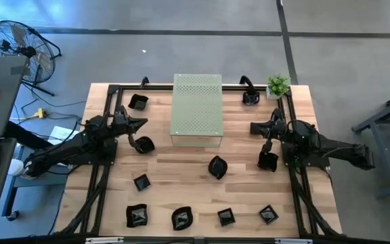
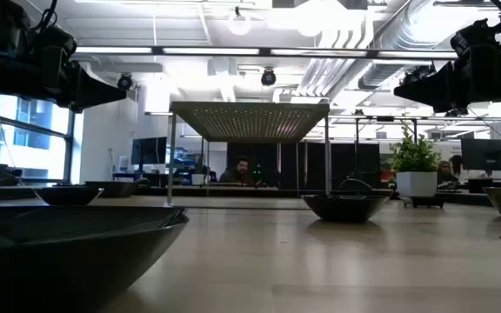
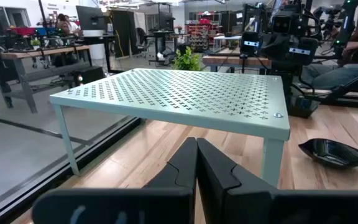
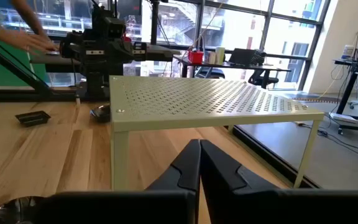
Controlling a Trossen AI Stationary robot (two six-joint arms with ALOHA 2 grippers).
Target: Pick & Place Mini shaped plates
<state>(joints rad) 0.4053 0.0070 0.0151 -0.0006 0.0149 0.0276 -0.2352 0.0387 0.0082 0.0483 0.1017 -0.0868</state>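
Black and shiny, a little plate (image 2: 68,239) sits right up against the low camera, so big in that view that it fills the corner.

Left gripper (image 3: 196,163) has its two fingers (image 3: 182,167) pressed together, with nothing between them. It hangs above the table at about 9 o'clock from the pale green shelf (image 1: 196,108), pointing at it. Right gripper (image 4: 199,163) is the same: fingers (image 4: 219,168) tight together and holding nothing. It hangs at about 3 o'clock from the shelf, pointing back at it. Both arms reach in from the table's two sides and face each other across the shelf.

I think the job has hardly begun. No plate lies on the shelf top, and I cannot see any under it.

All the mini shaped plates (image 1: 217,167) that I can see are spread out on the wooden table (image 1: 296,196). Four sit in a row along the near edge, at 6 o'clock from the shelf. One more is at 7 o'clock, and one at 5 o'clock. One sits just by each gripper. Two are up at the far corners, at 10 and 2 o'clock. A small potted plant (image 1: 277,86) stands at the far right corner.

Every plate seems to need picking up.
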